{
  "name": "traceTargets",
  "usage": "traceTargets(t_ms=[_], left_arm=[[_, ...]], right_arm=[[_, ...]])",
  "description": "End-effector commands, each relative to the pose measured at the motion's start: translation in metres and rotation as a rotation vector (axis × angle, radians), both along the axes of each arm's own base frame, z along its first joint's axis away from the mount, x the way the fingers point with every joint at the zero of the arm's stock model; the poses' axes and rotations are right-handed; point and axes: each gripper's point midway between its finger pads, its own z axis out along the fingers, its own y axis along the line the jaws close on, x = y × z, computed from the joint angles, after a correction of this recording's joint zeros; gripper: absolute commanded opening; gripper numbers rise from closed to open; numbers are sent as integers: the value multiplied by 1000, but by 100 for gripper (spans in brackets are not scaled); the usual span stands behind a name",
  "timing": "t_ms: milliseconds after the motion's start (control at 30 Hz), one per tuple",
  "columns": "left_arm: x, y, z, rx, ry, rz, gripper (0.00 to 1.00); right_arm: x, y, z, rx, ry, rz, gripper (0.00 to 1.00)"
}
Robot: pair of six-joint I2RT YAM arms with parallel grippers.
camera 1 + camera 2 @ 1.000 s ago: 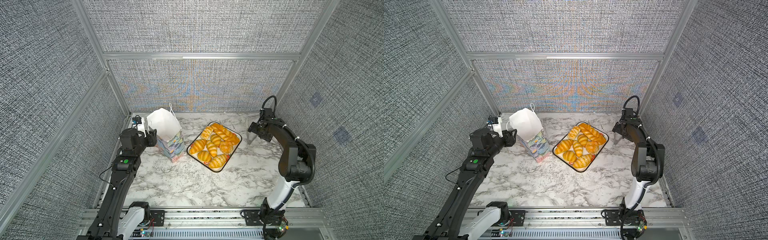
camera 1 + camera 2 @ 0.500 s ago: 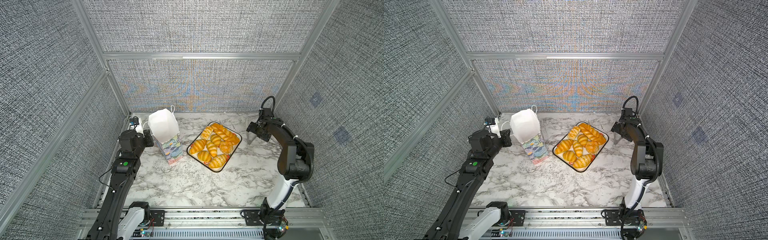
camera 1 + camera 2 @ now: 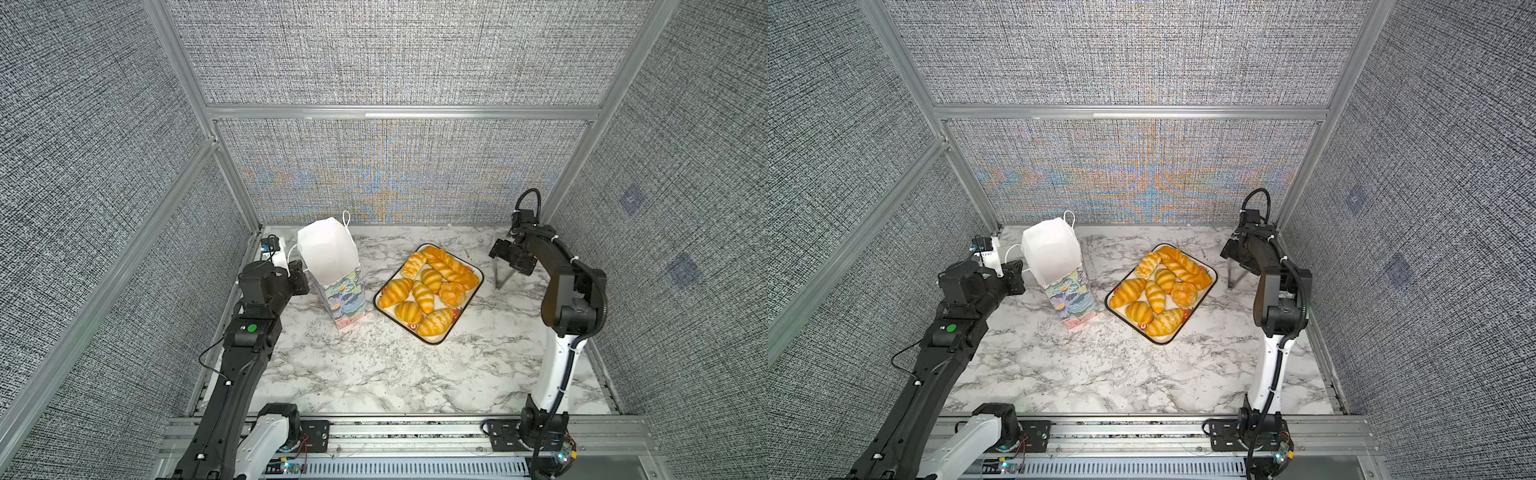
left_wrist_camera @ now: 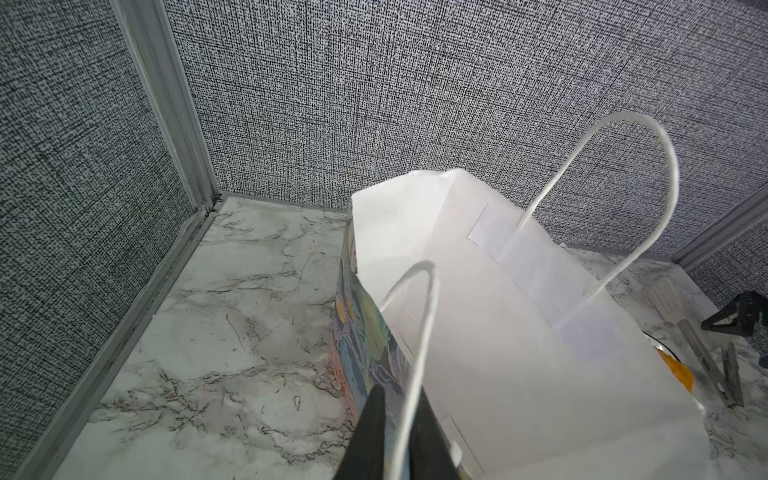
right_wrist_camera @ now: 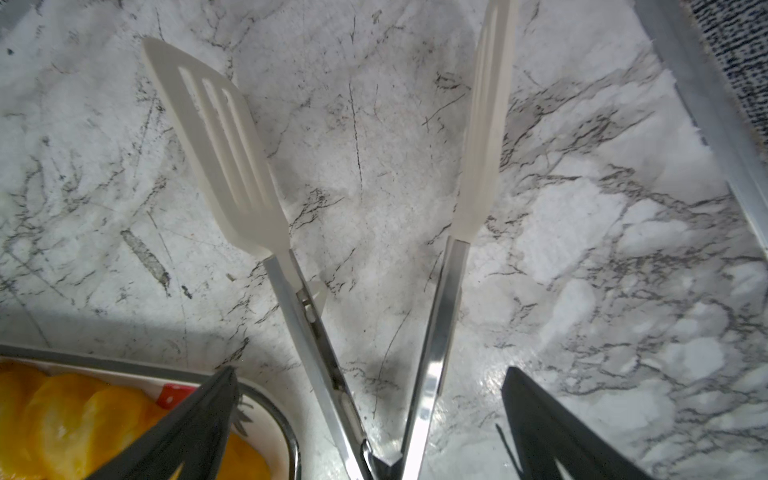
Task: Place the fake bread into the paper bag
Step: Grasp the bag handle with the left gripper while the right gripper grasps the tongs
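The paper bag (image 3: 328, 253) (image 3: 1054, 253) stands at the back left, its white mouth open and its floral print showing lower down. My left gripper (image 3: 300, 276) (image 3: 1016, 276) (image 4: 401, 395) is shut on the bag's near handle, with the cord running between the jaws. The fake bread (image 3: 428, 286) (image 3: 1160, 286) (image 5: 62, 415), several golden croissants and buns, lies on the tray (image 3: 430, 341) (image 3: 1158, 341). My right gripper (image 3: 505, 257) (image 3: 1235, 257) (image 5: 370, 374) stands open over the tongs (image 5: 440, 311), one finger on each side of their hinged end.
The white slotted tongs (image 3: 498, 276) (image 3: 1231, 278) lie spread on the marble to the right of the tray. Enclosure walls and metal posts stand close behind the bag and beside both arms. Bare marble (image 3: 374, 374) stretches in front of bag and tray.
My left gripper has closed on the bag's near handle and drawn slightly back to the left; the bag's mouth has shifted a little with it. The right arm has shifted to the left.
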Motion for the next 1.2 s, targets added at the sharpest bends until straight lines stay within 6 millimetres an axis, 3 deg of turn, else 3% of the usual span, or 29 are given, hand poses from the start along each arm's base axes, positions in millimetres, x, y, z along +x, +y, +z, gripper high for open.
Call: traceTargets(t_ms=[0,233,633,1167], left_arm=[[2,-4,5,-10,-24,-21,15],[3,-6,2,-15,-13,-31,15],[3,-3,0,-7,-5,-14,14],[6,-3,-4,-8,9,-11,14]], right_arm=[[-8,5,-11,10,60,25,99],[-16,3,-30,-19,113,41,99],[-13,-1,-52,-43,170,70,99],[-18,-4,-56,-75,188,87,85]])
